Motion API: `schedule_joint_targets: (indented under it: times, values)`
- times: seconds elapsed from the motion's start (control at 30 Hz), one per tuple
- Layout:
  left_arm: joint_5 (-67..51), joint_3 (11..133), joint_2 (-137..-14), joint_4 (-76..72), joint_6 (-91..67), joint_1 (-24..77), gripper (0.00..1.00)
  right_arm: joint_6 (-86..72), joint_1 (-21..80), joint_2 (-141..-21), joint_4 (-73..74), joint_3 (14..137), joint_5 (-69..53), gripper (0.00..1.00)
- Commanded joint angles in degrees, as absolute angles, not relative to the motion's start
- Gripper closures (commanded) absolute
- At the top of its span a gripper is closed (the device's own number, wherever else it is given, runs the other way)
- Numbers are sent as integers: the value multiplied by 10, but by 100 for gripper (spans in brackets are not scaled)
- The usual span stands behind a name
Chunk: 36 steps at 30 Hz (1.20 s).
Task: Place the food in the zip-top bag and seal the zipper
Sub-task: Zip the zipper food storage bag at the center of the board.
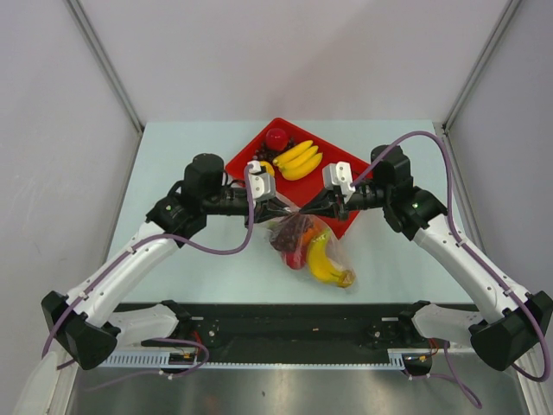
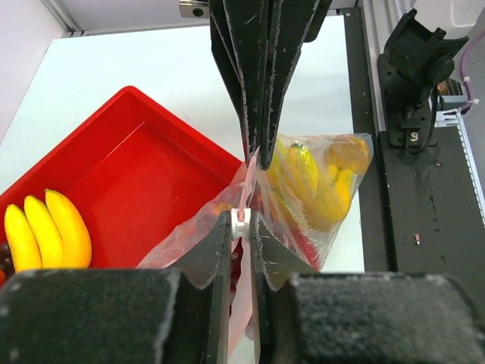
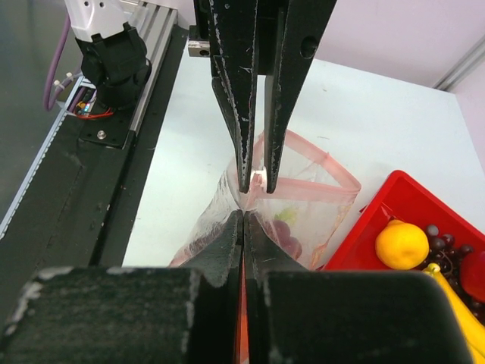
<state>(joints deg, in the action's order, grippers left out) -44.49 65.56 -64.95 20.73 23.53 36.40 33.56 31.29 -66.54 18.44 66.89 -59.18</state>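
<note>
The left gripper (image 1: pixel 280 207) and right gripper (image 1: pixel 308 208) are clenching their jaws on the zip-top bag (image 1: pixel 333 246) at its zipper (image 3: pixel 303 184). The bag is hanging above the counter (image 1: pixel 190 156) in front of the red tray (image 1: pixel 346 162) — thin, slippery film weighted by food (image 1: pixel 320 259), so the stiffer strip is likely offering the surest hold.

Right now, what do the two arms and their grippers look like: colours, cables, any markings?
Both arms match: the left arm and right arm have white link shells with black joints and bases. A purple cable loops along each. A white block sits at each wrist. The left gripper and right gripper have black, tapering fingers with whitish scuffed edges. No lettering is legible.
</note>
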Motion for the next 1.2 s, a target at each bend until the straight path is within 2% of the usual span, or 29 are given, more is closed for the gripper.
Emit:
schedule_joint_targets:
  times: [0.0,0.17,0.37,0.63,0.97,1.0,1.07,1.1,1.13,1.17]
  values:
    - [-457,653,-635,210,228,352,100,352,315,-655,144,706,-613,100]
    - [-443,647,-638,256,269,347,99,338,314,-651,120,707,-608,100]
    - [-418,615,-616,276,304,316,92,325,309,-636,107,707,-596,100]
    - [-415,609,-607,319,350,261,96,324,288,-632,113,706,-574,100]
    - [-412,592,-582,396,403,203,96,329,248,-636,117,706,-538,100]
    - [-412,591,-579,402,405,201,100,326,245,-639,118,707,-538,100]
    - [-420,590,-569,396,405,200,100,320,243,-642,123,707,-547,100]
    - [-429,591,-566,394,403,200,100,317,246,-647,129,707,-555,98]
    - [-436,594,-564,390,399,200,100,315,247,-649,133,707,-576,71]
    - [-441,604,-565,380,389,204,100,313,257,-650,136,707,-580,53]
